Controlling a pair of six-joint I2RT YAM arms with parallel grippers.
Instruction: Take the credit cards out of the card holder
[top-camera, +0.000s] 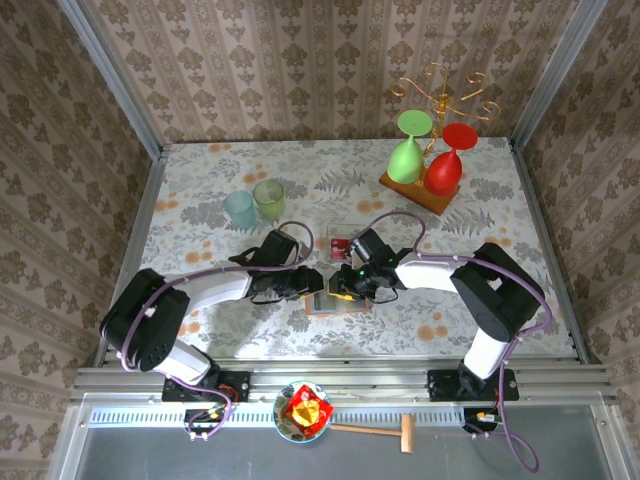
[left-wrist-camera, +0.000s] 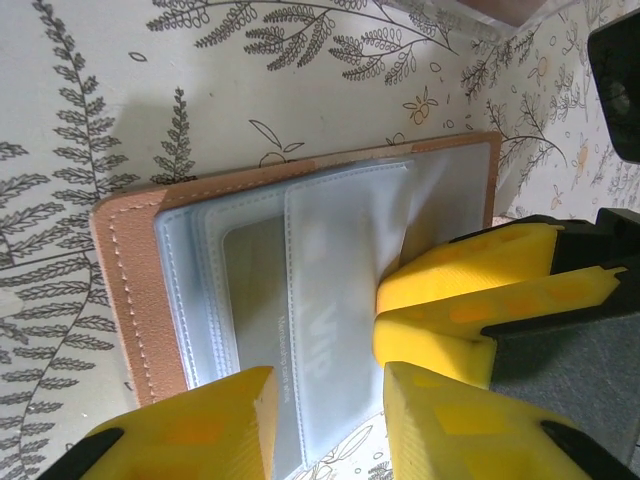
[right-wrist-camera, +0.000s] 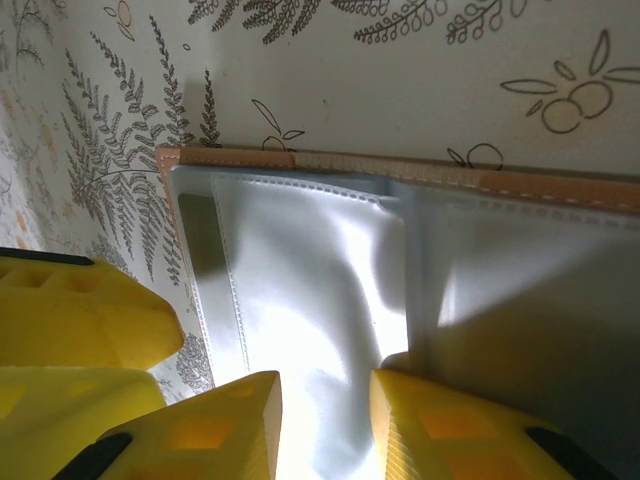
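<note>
The card holder (top-camera: 325, 304) lies open on the table between my two grippers. Its salmon-brown edge (left-wrist-camera: 125, 290) frames grey-blue see-through pockets. A pale card lettered VIP (left-wrist-camera: 318, 330) shows through one pocket. My left gripper (left-wrist-camera: 330, 425) hangs open over the near pocket edge, at the holder's left side (top-camera: 308, 287). My right gripper (right-wrist-camera: 325, 425) is open too, its tips down on a glossy, rumpled pocket of the card holder (right-wrist-camera: 400, 165). Its yellow fingers (left-wrist-camera: 470, 285) sit right beside my left ones. A red credit card (top-camera: 342, 245) lies on the table just behind.
Two tumblers, teal (top-camera: 239, 208) and green (top-camera: 268, 198), stand at the back left. A wooden stand (top-camera: 420, 190) with a green and a red wine glass is at the back right. A bowl (top-camera: 303, 412) and a wooden mallet (top-camera: 385, 432) lie below the table's front rail.
</note>
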